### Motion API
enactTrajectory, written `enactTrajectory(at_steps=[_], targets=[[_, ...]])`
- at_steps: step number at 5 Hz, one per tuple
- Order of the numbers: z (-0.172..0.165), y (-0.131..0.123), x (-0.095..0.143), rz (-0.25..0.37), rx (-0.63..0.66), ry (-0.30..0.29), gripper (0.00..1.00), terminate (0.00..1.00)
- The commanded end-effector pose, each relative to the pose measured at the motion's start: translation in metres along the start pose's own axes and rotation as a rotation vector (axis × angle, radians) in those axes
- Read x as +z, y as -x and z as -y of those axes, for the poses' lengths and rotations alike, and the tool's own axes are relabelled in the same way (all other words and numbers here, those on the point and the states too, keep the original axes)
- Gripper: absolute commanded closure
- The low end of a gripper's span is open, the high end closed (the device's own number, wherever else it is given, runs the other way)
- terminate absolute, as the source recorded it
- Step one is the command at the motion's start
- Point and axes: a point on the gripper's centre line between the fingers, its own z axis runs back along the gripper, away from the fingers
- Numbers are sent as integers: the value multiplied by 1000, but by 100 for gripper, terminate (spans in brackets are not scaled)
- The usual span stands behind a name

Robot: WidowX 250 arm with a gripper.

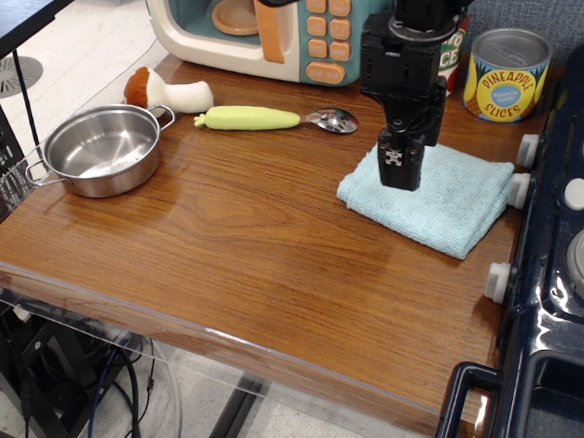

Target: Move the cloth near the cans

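The light blue cloth (441,201) lies flat on the wooden table near its right edge, in front of the cans. The pineapple slices can (507,74) stands at the back right. The red-labelled can (450,56) is mostly hidden behind the arm. My gripper (401,174) points down over the cloth's back left part, at or just above its surface. The cloth is not lifted or bunched. The fingers overlap from this side, so their opening does not show.
A steel pot (102,149) sits at the left. A toy mushroom (168,91), a green-handled spoon (265,118) and a toy microwave (268,20) line the back. A dark blue toy stove (573,219) borders the right edge, its knobs touching the cloth.
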Motion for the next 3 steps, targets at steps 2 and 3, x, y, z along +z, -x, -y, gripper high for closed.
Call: enactTrajectory(at_steps=[2, 3], targets=[[-5, -5, 34, -16, 7, 83, 0, 0], [-5, -5, 34, -16, 7, 83, 0, 100]])
